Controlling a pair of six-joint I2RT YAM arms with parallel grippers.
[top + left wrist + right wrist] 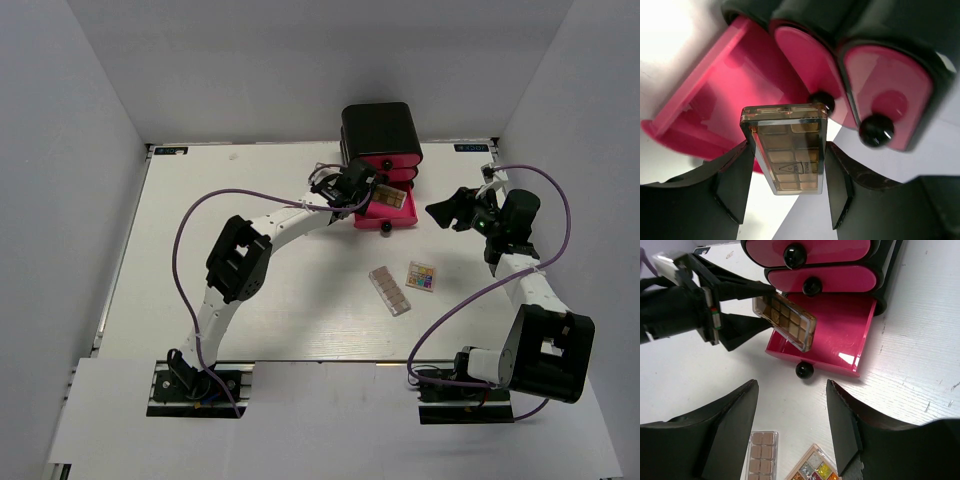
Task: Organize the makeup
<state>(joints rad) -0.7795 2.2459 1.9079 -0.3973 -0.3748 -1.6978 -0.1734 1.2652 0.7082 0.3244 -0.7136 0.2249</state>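
Observation:
My left gripper (pixel 367 190) is shut on the brown rectangular palette (pixel 790 150) and holds it tilted over the open pink drawer (pixel 710 100) of the black box (pixel 380 135). The palette (pixel 785 315) and the drawer (pixel 840 335) also show in the right wrist view. My right gripper (pixel 450 212) is open and empty, above the table right of the drawer. The clear pinkish palette (pixel 390 290) and the small square multicolour palette (pixel 421 276) lie on the table in front of the box; both show under my right gripper (pixel 791 385). Puff, sponges and lavender stick are out of view.
The black box stands at the back middle with two pink drawers (pixel 810 250) shut, each with a black knob. The open drawer's knob (pixel 804 370) points toward the palettes. Grey walls close the table on three sides.

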